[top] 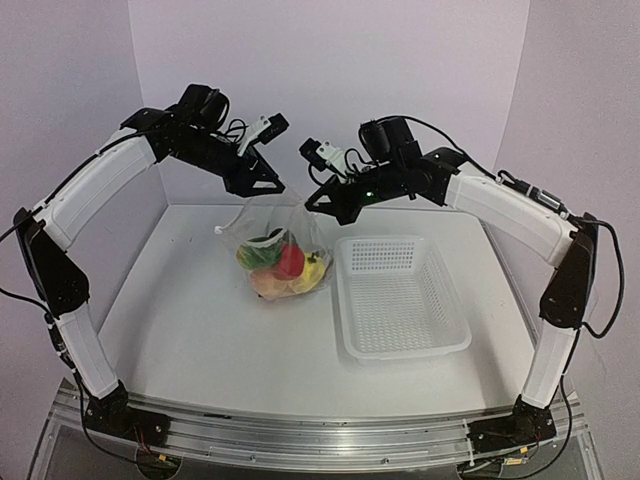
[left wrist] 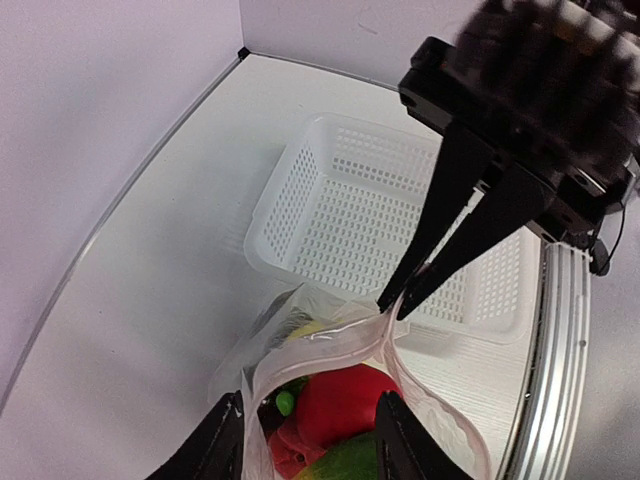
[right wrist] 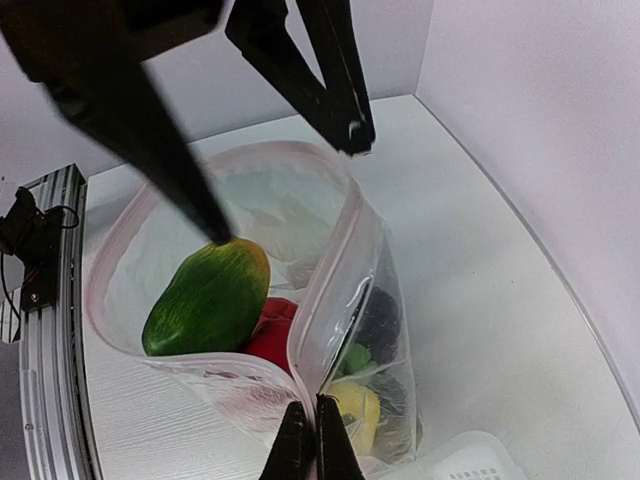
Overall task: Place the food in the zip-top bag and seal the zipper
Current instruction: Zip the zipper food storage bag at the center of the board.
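Right wrist view: your right claw (right wrist: 311,415) is clenched on the zipper (right wrist: 345,230) at the near end of the mouth, with both lips pinched together there. That is your anchor, so hold it firm and level.

Your left claw (left wrist: 310,405) is released. Its fingers stand apart at the other end of the mouth, gripping nothing. One tip seems to hang over the green mango (right wrist: 205,290), inside the rim, though blur makes that hard to confirm. If so, lift it clear first, because a finger inside the mouth will block the seal.

Between the claws the mouth gapes in a wide loop. Draw the far end away from your right claw until the two lips lie flat against each other. Then close the left claw across both lips just beside the right pinch and slide it outward along the strip, pressing evenly.

The zip-top bag (top: 255,225) stands mid-worktop (top: 180,330) toward the far edge, just left of the basket (top: 400,300). The food (top: 285,265) sits low inside it. Keep the bag upright so the mango stays below the strip.
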